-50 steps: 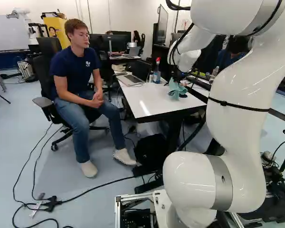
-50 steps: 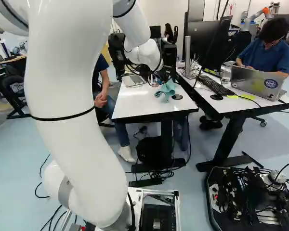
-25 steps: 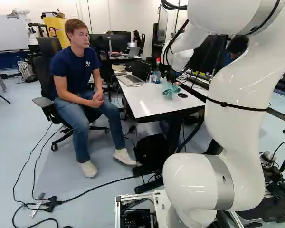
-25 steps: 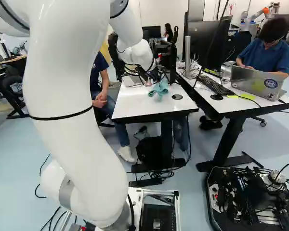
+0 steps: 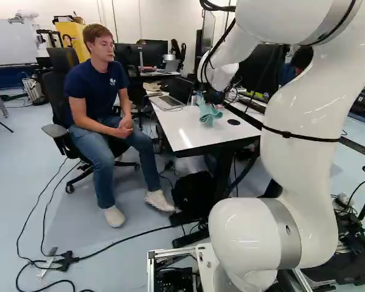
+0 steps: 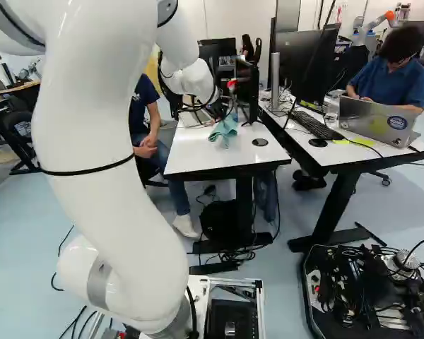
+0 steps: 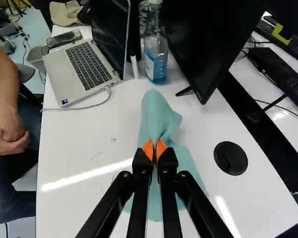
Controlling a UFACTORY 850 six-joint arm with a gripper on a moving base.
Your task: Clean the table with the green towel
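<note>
The table (image 7: 74,144) is glossy, the towel (image 7: 156,116) matt cloth (rather creased), the bottle (image 7: 157,58) probably plastic.

White table (image 7: 79,144): laptop (image 7: 88,67), bottle (image 7: 157,62), monitor (image 7: 208,39) on top

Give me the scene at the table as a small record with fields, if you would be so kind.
tool: green towel, bunched between the orange pads
pincer: shut on the towel
surface: white table; the towel appears to lie against it
faint marks: beside the towel, on the seated person's side
ahead of pincer: open laptop, bottle of blue liquid, monitor
beside towel: round black disc
person: seated beside the table, hands together off it
</note>
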